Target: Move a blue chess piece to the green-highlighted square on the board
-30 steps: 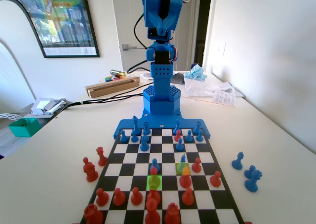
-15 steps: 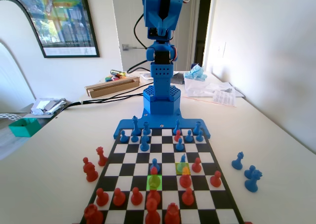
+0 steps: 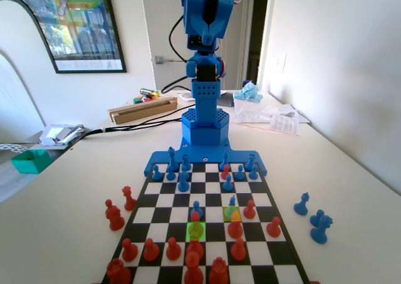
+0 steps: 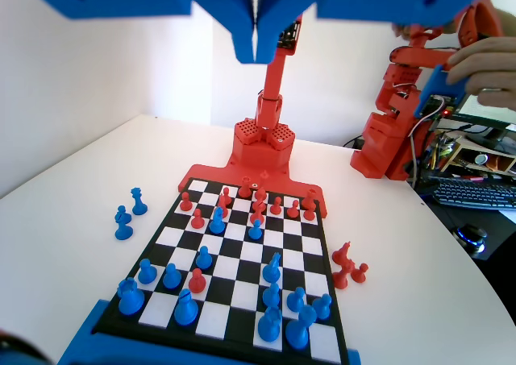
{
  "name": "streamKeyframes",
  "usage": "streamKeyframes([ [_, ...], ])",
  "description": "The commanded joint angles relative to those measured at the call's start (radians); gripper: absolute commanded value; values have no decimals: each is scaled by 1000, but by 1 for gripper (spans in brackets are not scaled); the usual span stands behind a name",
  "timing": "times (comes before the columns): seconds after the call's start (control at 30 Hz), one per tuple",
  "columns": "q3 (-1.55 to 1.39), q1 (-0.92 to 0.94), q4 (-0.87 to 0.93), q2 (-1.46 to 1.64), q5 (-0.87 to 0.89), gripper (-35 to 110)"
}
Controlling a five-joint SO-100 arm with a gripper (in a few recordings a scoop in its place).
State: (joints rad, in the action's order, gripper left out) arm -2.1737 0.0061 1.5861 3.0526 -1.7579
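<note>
Blue jaws are seen pressed together on the claw [image 4: 256, 47], held high above the board [image 4: 318, 252] with nothing in them. The blue pawn [image 3: 197, 209] is found far below, just behind the green square [image 3: 195, 231].

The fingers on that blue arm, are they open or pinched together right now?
Pinched together, holding nothing. In the wrist view the fingers meet along a thin seam at the gripper, high above the board.
</note>
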Motion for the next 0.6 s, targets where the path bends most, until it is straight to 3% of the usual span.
streamKeyframes([
  [0.0,46,-3,-38,-40,55,1],
  [0.33,453,44,-32,-531,318,4],
  [0.57,525,146,-48,-813,365,6],
])
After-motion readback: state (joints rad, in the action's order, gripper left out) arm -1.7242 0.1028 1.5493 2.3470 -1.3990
